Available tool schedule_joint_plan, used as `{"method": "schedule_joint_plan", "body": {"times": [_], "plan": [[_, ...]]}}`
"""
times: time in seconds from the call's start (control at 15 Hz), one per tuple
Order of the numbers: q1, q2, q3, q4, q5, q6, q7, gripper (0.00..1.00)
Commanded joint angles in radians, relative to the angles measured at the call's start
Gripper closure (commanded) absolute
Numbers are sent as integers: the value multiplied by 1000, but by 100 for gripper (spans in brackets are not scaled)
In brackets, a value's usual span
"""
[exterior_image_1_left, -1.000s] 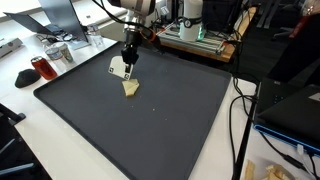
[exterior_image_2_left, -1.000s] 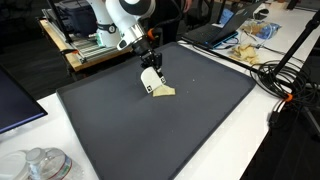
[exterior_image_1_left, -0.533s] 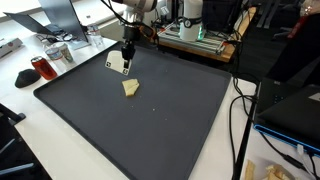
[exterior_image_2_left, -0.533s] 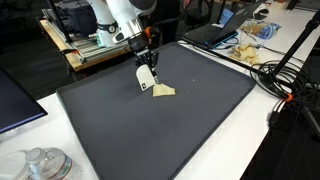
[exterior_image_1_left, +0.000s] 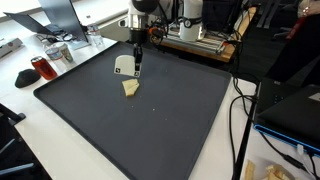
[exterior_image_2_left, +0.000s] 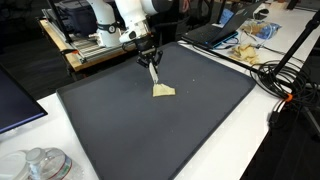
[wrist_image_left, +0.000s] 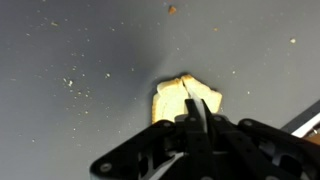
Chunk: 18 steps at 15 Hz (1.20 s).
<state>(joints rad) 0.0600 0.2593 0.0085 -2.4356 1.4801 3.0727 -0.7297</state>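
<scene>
The gripper (exterior_image_1_left: 136, 67) hangs point-down over the far part of a big dark mat (exterior_image_1_left: 150, 130), its fingers drawn together and clamped on a small white card (exterior_image_1_left: 124, 66).

In an exterior view the card shows its flat face, a pale square sticking out at 9 o'clock from the fingertips and lifted clear of the mat. In an exterior view from elsewhere, the gripper (exterior_image_2_left: 153, 64) holds the same card (exterior_image_2_left: 155, 73) edge-on, so it reads only as a thin light sliver pointing down at 6 o'clock.

In the wrist view the gripper (wrist_image_left: 201, 120) fills the bottom edge. The card (wrist_image_left: 202, 108) is no more than a narrow bright line between the closed black fingers.

A pale yellow piece (exterior_image_1_left: 131, 88) lies on the mat near the gripper, at 6 o'clock from it, apart from the card. The same piece (exterior_image_2_left: 164, 91) sits at about 5 o'clock from the card's lower end in an exterior view. Only the wrist view shows its look up close: the piece (wrist_image_left: 172, 98) is chunky and uneven, with a darker rim, at 11 o'clock from the fingertips. Fine crumbs (wrist_image_left: 75, 88) dot the mat (wrist_image_left: 80, 40) at 9 o'clock.

Farther out, a red cup (exterior_image_1_left: 41, 68) stands off the mat at 9 o'clock in an exterior view. Clear containers (exterior_image_2_left: 40, 165) show at 7 o'clock in an exterior view.
</scene>
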Motion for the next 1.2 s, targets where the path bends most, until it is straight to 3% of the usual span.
{"method": "schedule_joint_plan", "body": {"times": [0.0, 0.47, 0.67, 0.8, 1.0, 1.07, 1.13], "plan": [[22, -27, -26, -100, -277, 14, 119, 99], [247, -71, -376, -117, -856, -106, 325, 99], [369, -63, -552, -59, -1110, -230, 435, 99], [413, -74, -618, 0, -1279, -343, 522, 99], [454, -95, -646, 88, -1427, -510, 588, 99], [273, -120, -461, 115, -1529, -551, 647, 99], [252, -121, -423, 140, -1553, -596, 651, 99]]}}
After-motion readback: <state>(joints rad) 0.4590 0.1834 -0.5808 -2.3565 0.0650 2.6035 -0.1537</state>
